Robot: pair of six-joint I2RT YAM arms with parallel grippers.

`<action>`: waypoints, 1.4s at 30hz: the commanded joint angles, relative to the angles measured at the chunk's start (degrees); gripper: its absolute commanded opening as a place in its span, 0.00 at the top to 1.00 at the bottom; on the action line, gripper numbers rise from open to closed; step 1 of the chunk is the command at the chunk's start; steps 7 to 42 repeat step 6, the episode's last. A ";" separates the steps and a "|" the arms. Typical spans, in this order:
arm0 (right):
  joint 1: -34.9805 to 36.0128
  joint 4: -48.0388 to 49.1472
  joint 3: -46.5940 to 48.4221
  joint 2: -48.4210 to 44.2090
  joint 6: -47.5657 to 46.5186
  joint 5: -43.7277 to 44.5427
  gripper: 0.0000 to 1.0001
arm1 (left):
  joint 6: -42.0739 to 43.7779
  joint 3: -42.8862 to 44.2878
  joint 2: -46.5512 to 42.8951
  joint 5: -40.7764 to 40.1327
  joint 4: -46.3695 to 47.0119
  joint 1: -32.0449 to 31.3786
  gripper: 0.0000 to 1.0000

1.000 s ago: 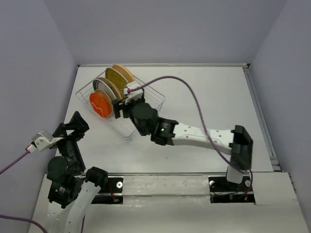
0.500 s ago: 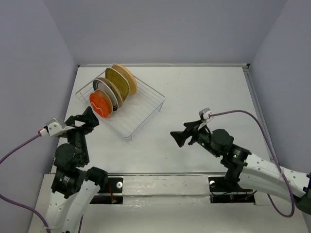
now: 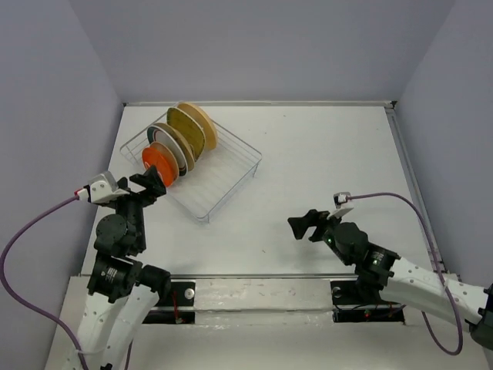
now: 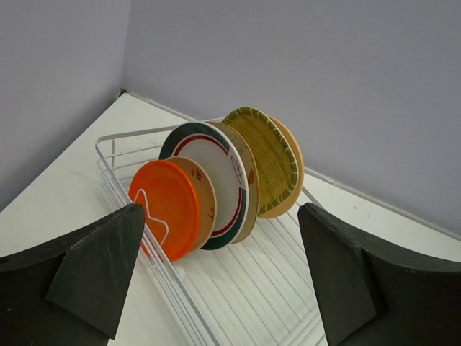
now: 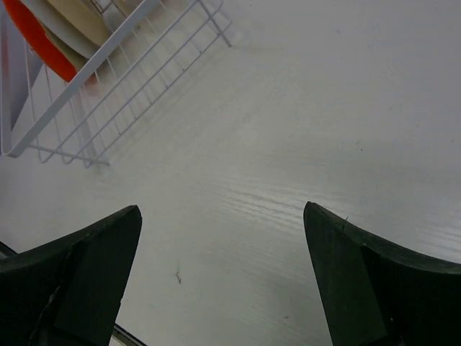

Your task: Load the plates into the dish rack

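The white wire dish rack (image 3: 227, 166) stands at the far left of the table. Several plates stand upright in it in a row: red-orange (image 3: 158, 164) at the front, then small beige, white with a green-red rim (image 3: 176, 146), cream, yellow-olive ribbed (image 3: 185, 127) and peach (image 3: 203, 122). The left wrist view shows the same row: red-orange (image 4: 169, 209), beige (image 4: 205, 198), white-rimmed (image 4: 220, 162), cream (image 4: 248, 169), yellow-olive (image 4: 270, 155), peach (image 4: 294, 162). My left gripper (image 3: 148, 186) is open and empty, just near-left of the rack. My right gripper (image 3: 306, 225) is open and empty above bare table, well right of the rack.
The right wrist view shows the rack's near corner (image 5: 122, 94) with the red-orange plate's edge (image 5: 43, 43) at the top left, and white tabletop (image 5: 288, 144) below the jaws. Grey walls enclose the table on three sides.
My right arm has drawn back from the rack to the near right of the table, its gripper empty. My left arm has swung forward towards the rack's near-left side.
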 commanded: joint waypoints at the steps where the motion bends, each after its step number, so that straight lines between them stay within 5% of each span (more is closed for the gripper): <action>1: 0.22 -2.39 7.42 -1.95 -1.39 2.99 0.00 | 1.27 -0.04 -0.18 3.48 3.66 1.33 0.01; 6: 0.22 -7.85 10.94 -8.96 -3.41 4.31 0.00 | 1.18 -0.04 -0.35 4.80 3.66 1.51 0.01; 42: 0.22 -7.85 10.94 -8.96 -3.41 4.31 0.00 | 1.18 -0.04 -0.35 4.80 3.66 1.51 0.01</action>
